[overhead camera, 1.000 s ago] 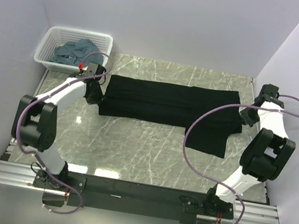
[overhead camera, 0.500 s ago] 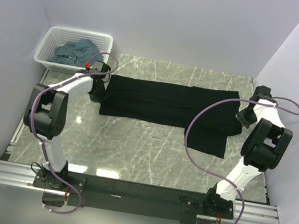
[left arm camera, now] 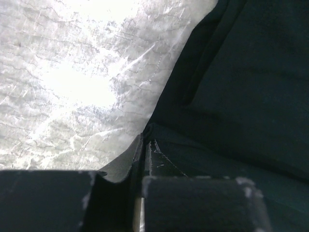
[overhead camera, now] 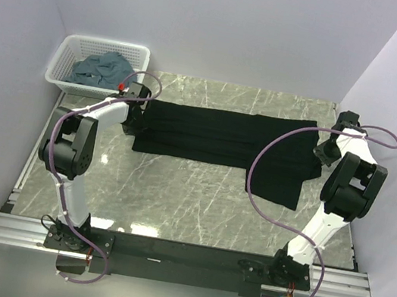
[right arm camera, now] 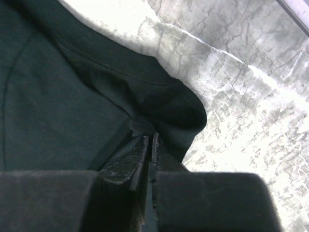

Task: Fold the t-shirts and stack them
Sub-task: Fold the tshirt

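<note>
The black t-shirt (overhead camera: 224,136) lies stretched as a long band across the far half of the marble table, with a flap hanging toward the near right. My left gripper (overhead camera: 135,123) is shut on its left edge; in the left wrist view the jaws (left arm camera: 145,145) pinch the dark cloth (left arm camera: 241,72). My right gripper (overhead camera: 322,153) is shut on the right edge; in the right wrist view the jaws (right arm camera: 149,137) clamp a fold of the black cloth (right arm camera: 58,96). Blue-grey t-shirts (overhead camera: 103,69) lie bunched in the basket.
A white lattice basket (overhead camera: 68,50) stands at the far left corner. Purple cables loop from both arms over the table. Walls close in on the left, back and right. Marble table (overhead camera: 189,201) surface shows in front of the shirt.
Both grippers have moved slightly down toward the table, carrying the shirt's two ends with them; the shirt's band sits in the same place.
</note>
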Controlling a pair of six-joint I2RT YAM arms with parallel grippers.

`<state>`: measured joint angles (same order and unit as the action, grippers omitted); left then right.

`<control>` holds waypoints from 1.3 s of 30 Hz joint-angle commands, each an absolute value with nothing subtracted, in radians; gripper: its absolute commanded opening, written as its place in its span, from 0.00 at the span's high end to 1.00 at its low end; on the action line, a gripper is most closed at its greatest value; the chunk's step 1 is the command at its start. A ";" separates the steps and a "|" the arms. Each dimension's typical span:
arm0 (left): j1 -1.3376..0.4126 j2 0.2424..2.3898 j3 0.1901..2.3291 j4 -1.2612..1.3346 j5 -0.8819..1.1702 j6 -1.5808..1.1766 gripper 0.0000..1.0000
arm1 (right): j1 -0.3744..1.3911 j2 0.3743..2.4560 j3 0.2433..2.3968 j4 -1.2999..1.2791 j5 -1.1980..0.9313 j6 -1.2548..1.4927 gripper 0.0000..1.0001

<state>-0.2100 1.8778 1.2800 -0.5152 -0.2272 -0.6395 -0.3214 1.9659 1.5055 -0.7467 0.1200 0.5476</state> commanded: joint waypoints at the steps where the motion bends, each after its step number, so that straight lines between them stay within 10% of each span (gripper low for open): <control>1: -0.207 1.887 1.327 -0.494 -0.288 -0.615 0.93 | -0.334 1.977 1.554 -0.724 0.186 0.535 0.91; 9: -0.227 1.801 1.339 -0.569 -0.370 -0.627 0.44 | -0.336 1.831 1.534 -0.767 0.224 0.519 0.55; 16: -0.261 1.551 1.197 -0.578 -0.351 -0.620 0.01 | -0.278 1.615 1.342 -0.778 0.196 0.512 0.45; 39: -0.250 1.292 0.970 -0.483 -0.410 -0.545 0.04 | -0.107 1.491 0.807 -0.594 0.112 0.598 0.47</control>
<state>-0.2546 1.3174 0.9852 -0.5121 -0.3756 -0.5655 -0.1181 1.4635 0.8234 -0.6495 0.1097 0.5724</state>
